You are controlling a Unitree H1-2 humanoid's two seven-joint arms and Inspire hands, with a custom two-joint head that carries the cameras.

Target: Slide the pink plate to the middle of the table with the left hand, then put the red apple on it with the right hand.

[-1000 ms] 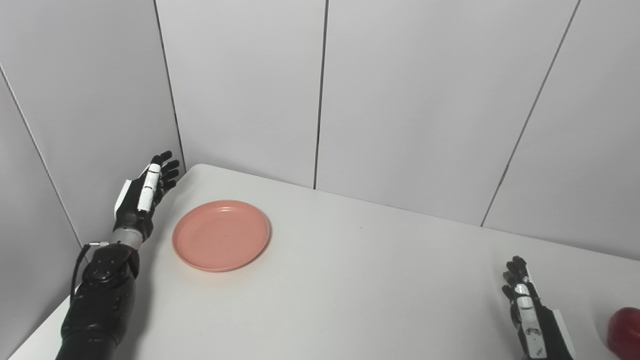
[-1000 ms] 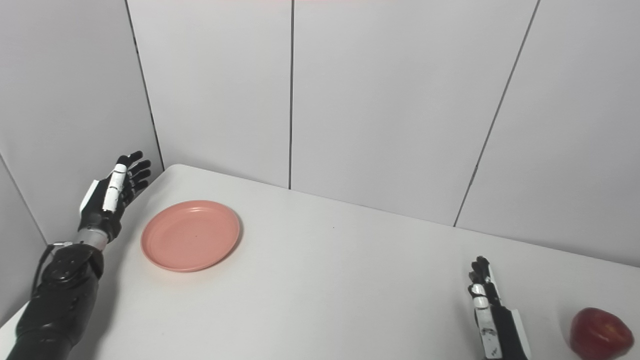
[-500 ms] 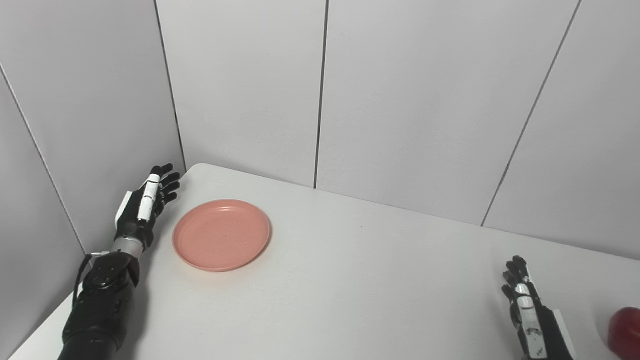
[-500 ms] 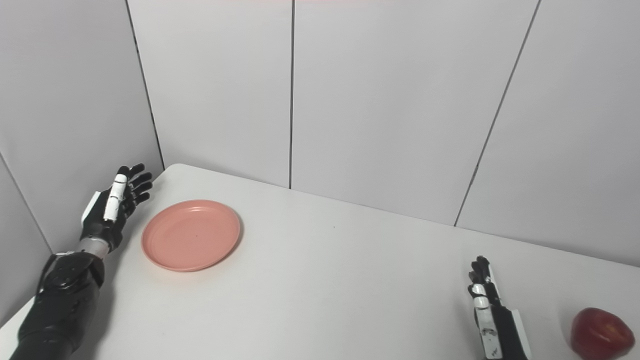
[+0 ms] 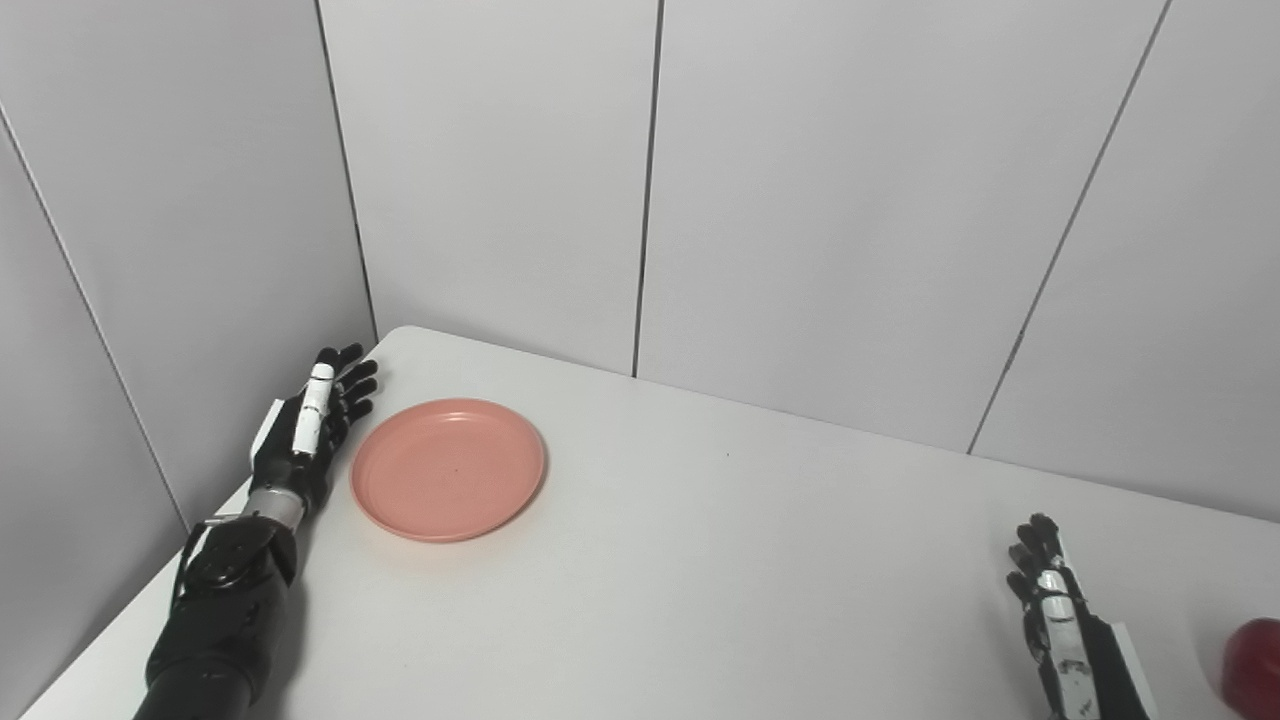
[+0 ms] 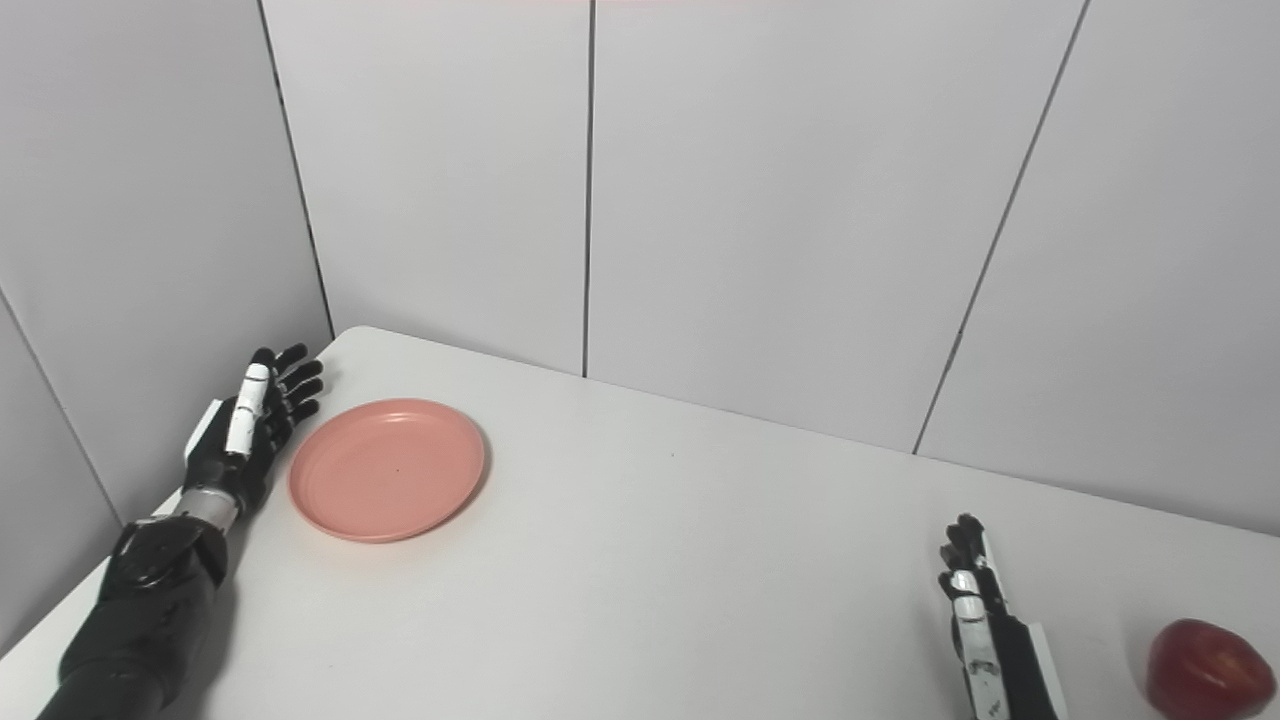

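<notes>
Nothing readable is showing: no text, labels, brands or numbers on the pink plate (image 5: 448, 468), or anywhere around it on the white table (image 5: 700, 580).

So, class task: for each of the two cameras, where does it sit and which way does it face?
Left eye view: on the head, facing down at the table; apple cut off at the picture's edge.
Right eye view: beside it, same aim; whole apple shows.
Shared: pink plate, left robot hand beside it, right robot hand.
</notes>
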